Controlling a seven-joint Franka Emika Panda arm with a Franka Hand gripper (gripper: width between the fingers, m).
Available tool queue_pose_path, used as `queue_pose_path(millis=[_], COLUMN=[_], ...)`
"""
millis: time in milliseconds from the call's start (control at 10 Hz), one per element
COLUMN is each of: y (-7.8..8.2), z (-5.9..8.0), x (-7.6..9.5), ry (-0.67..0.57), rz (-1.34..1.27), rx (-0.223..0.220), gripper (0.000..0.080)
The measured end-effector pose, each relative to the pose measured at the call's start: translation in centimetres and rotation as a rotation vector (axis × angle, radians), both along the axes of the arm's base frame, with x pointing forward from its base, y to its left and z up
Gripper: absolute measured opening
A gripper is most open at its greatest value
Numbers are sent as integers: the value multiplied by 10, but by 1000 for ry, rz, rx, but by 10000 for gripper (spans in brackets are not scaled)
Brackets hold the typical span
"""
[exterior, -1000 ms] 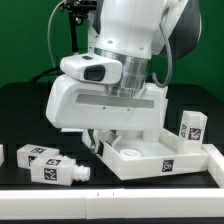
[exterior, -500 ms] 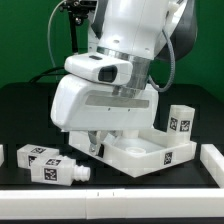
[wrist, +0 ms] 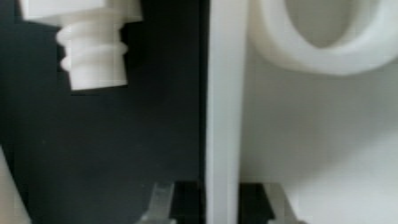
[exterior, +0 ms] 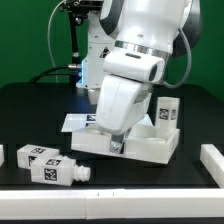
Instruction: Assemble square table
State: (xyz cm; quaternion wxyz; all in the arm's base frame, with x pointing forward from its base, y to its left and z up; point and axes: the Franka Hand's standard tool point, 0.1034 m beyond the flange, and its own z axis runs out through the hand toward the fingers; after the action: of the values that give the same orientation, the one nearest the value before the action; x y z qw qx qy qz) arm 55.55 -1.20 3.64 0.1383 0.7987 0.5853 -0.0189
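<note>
One early step, likely: clamped tabletop [exterior: 150, 148] rim in closed gripper [exterior: 117, 144] jaws, positioning it; next needed leg [exterior: 50, 168] near tabletop.

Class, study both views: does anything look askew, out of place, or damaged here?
The square tabletop sits slightly askew on the black table, with the gripper shut on its raised rim. A leg lies on its side at the exterior view's left. Nothing looks broken or spilled.
</note>
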Motion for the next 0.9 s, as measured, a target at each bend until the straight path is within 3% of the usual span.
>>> queue_pose_path(millis=[200, 400, 500, 600, 900], y=[6, 65, 65, 58, 58], z=[1, 5, 2, 2, 2], x=[3, 21, 22, 21, 21], ry=[-4, -54, -52, -51, -51], rz=[25, 79, 103, 88, 86], rx=[-10, 2, -19, -22, -22], gripper=[53, 53, 55, 57, 57])
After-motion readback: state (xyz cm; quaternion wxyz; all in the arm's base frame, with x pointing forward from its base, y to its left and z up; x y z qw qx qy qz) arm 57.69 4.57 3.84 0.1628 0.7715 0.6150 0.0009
